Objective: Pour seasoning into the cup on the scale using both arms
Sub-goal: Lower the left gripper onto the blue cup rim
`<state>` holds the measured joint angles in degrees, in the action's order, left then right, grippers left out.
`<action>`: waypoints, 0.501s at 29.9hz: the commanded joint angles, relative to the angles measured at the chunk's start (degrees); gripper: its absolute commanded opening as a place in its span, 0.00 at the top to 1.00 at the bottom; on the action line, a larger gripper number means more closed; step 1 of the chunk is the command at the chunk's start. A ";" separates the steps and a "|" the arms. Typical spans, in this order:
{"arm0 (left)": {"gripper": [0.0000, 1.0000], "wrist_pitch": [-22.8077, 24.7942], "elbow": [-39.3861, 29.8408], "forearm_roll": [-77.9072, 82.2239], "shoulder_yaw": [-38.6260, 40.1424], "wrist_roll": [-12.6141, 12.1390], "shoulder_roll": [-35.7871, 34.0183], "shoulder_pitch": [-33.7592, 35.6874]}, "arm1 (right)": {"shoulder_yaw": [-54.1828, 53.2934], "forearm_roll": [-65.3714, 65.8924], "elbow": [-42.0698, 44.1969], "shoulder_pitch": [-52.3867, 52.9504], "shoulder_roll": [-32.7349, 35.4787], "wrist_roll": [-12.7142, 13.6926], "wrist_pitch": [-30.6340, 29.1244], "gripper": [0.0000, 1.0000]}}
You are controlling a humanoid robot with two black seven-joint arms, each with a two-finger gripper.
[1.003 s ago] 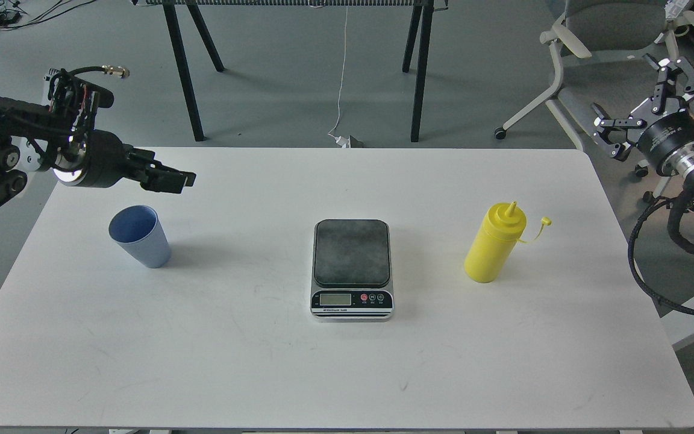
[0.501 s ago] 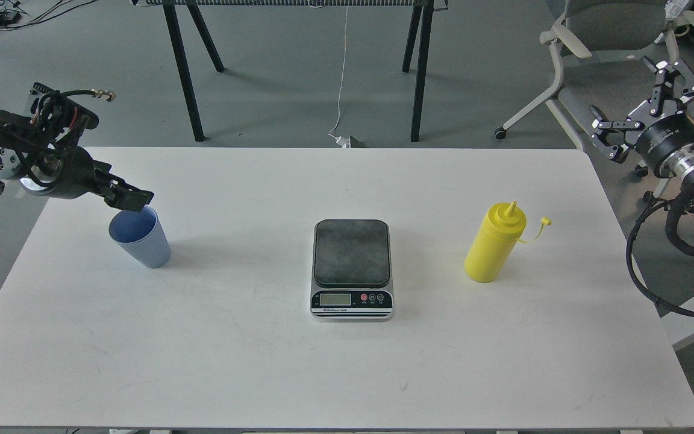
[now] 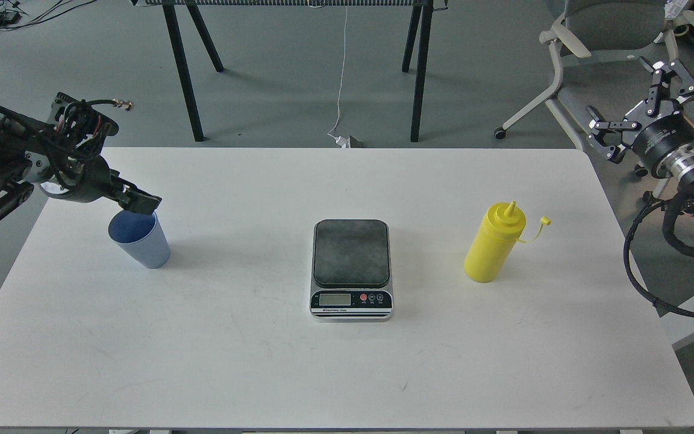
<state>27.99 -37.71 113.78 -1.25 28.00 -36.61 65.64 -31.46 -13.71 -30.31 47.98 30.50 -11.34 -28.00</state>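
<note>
The light blue cup [image 3: 140,240] stands upright on the white table [image 3: 262,374] at the left. My left gripper [image 3: 142,205] is right at the cup's far rim; it is dark and seen side-on, so its fingers cannot be told apart. The scale [image 3: 352,269] sits at the table's middle with its dark plate bare. The yellow seasoning bottle [image 3: 494,244] stands upright to the right of the scale, with its cap hanging off to the side. My right gripper [image 3: 631,103] is open and empty, beyond the table's right far corner, well away from the bottle.
A grey office chair [image 3: 600,36] stands behind my right arm. Black stand legs [image 3: 184,78] and a white cable [image 3: 341,72] are on the floor behind the table. A black cable loop [image 3: 642,283] hangs beside the table's right edge.
My left gripper has come down and back toward the left, from above the table behind the cup to the cup's far rim. My right gripper has barely shifted.
</note>
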 commanded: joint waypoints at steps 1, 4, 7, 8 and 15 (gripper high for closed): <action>0.01 0.01 1.41 -0.31 -1.29 0.00 0.83 -0.17 | 0.00 0.00 -0.01 -0.08 0.00 0.00 0.00 0.01; 0.01 0.01 2.73 -0.49 -4.72 0.00 0.92 0.10 | 0.00 0.00 -0.09 -0.17 0.00 0.00 0.00 0.01; 0.00 0.01 3.26 -0.93 -5.70 0.00 0.92 0.45 | 0.00 0.00 -0.10 -0.17 0.00 0.00 0.00 0.01; 0.00 0.01 3.26 -1.28 -5.61 0.00 0.84 0.54 | 0.00 0.00 -0.10 -0.17 0.00 0.00 0.00 0.01; 0.00 0.01 3.26 -10.51 -5.78 0.00 0.83 2.91 | 0.00 0.00 -0.10 -0.26 -0.26 0.00 0.00 0.01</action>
<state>28.00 -34.46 106.32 -6.83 28.00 -35.76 67.44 -31.46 -13.71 -30.42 47.74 30.43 -11.32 -28.00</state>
